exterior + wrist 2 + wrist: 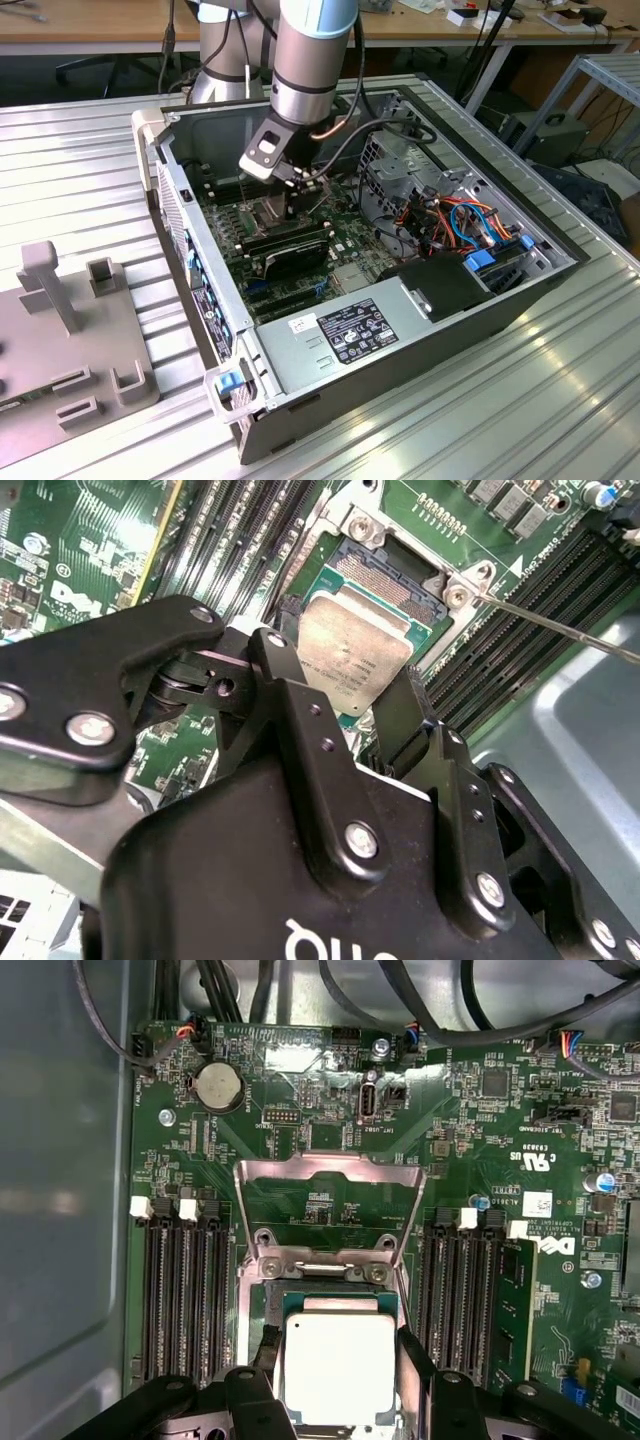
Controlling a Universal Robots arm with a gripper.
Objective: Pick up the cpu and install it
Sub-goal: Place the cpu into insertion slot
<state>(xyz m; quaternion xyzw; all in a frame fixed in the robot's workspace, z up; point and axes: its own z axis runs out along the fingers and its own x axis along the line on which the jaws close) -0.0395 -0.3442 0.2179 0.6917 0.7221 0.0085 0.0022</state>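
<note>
The cpu (338, 1365), a small square chip with a dull silver top, hangs between my gripper's (340, 1352) two black fingers (415, 1360), which press on its opposite edges. It sits low over the open socket (385, 570) on the green motherboard, slightly tilted in the second wrist view, where the cpu (355, 645) covers most of the socket. I cannot tell whether it rests in the socket. The hinged metal frame (325, 1175) stands swung open beyond it. In the exterior view the gripper (290, 195) reaches down inside the computer case (200, 290).
Rows of black memory slots (185, 1290) flank the socket on both sides. A thin metal lever (560, 625) juts out beside it. Black modules (285, 245), a power supply (360, 330) and bundled cables (450, 215) crowd the case. A grey fixture (70, 330) stands at the exterior view's left.
</note>
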